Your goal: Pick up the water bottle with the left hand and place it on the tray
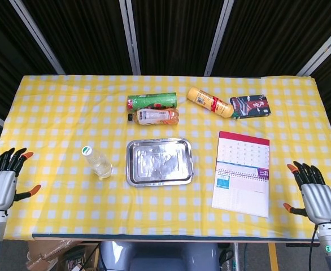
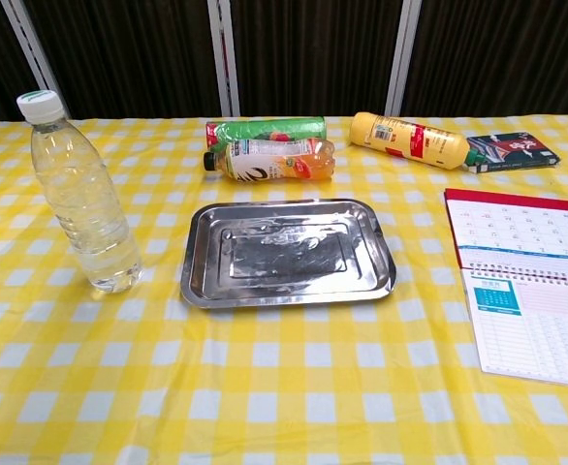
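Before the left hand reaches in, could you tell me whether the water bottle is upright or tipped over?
Upright: the water bottle stands on its base, cap on top.

1. The surface (image 1: 58, 113) wears a yellow-and-white checked cloth
2. Water bottle (image 1: 98, 162) upright, just left of the metal tray (image 1: 159, 162) (apart)
3. Behind: green can (image 1: 152, 101), orange bottle (image 1: 154, 117), yellow bottle (image 1: 210, 103), dark packet (image 1: 250, 106), all lying
4. Calendar (image 1: 242, 173) at right

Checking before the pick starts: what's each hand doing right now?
Left hand: open, fingers spread, holding nothing, well clear of the water bottle.
Right hand: open, fingers spread, holding nothing.
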You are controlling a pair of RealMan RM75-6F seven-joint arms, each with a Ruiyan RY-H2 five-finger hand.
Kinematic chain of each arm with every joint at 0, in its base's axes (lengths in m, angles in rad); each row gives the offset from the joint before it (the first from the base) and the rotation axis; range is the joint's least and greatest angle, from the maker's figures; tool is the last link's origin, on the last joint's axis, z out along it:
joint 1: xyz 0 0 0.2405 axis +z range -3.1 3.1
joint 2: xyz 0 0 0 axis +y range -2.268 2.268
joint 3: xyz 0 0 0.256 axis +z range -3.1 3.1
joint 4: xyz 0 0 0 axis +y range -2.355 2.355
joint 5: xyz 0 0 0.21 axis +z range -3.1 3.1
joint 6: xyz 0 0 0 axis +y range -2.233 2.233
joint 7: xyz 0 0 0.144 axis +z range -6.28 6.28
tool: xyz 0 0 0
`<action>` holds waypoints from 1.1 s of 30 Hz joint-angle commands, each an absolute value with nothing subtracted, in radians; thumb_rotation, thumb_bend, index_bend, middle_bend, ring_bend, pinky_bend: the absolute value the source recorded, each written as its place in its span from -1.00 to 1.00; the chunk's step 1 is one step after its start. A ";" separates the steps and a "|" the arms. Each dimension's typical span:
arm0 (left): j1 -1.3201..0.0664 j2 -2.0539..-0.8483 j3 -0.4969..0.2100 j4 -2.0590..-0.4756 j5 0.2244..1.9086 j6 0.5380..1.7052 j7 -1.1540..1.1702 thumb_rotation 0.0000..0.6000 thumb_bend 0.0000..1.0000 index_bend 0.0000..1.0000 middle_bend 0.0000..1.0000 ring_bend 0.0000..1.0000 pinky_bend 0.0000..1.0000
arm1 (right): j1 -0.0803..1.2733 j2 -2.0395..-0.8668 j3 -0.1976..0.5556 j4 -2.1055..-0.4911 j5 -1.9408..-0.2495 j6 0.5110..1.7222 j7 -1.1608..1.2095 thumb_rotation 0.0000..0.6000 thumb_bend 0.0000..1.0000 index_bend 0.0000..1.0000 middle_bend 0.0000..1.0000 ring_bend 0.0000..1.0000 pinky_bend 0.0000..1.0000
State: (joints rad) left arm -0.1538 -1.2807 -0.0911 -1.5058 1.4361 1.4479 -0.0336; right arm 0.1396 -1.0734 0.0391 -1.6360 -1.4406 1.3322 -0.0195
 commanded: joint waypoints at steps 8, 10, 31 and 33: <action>-0.180 -1.361 -0.140 -1.482 1.425 1.462 -0.140 1.00 -0.76 -0.63 -0.74 -1.00 -1.00 | 0.139 -1.065 0.037 -1.633 -1.447 1.329 0.013 1.00 -0.68 -0.80 -0.85 -1.00 -1.00; -0.196 -1.387 -0.152 -1.484 1.406 1.412 -0.309 1.00 -0.77 -0.64 -0.77 -1.00 -1.00 | 0.140 -1.064 0.036 -1.635 -1.449 1.327 0.017 1.00 -0.68 -0.80 -0.85 -1.00 -1.00; -0.370 -1.597 -0.109 -1.307 1.428 1.044 -0.857 1.00 -0.97 -0.82 -0.88 -1.00 -1.00 | 0.144 -1.048 0.029 -1.647 -1.460 1.312 0.055 1.00 -0.69 -0.80 -0.85 -1.00 -1.00; -0.377 -1.617 -0.117 -1.302 1.427 1.051 -0.855 1.00 -0.97 -0.82 -0.88 -1.00 -1.00 | 0.144 -1.047 0.028 -1.646 -1.461 1.311 0.058 1.00 -0.69 -0.80 -0.85 -1.00 -1.00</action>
State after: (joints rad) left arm -0.3719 -1.6092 -0.1122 -1.3057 1.4280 1.0481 -0.8564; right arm 0.1442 -1.0470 0.0280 -1.6467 -1.4604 1.3111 0.0577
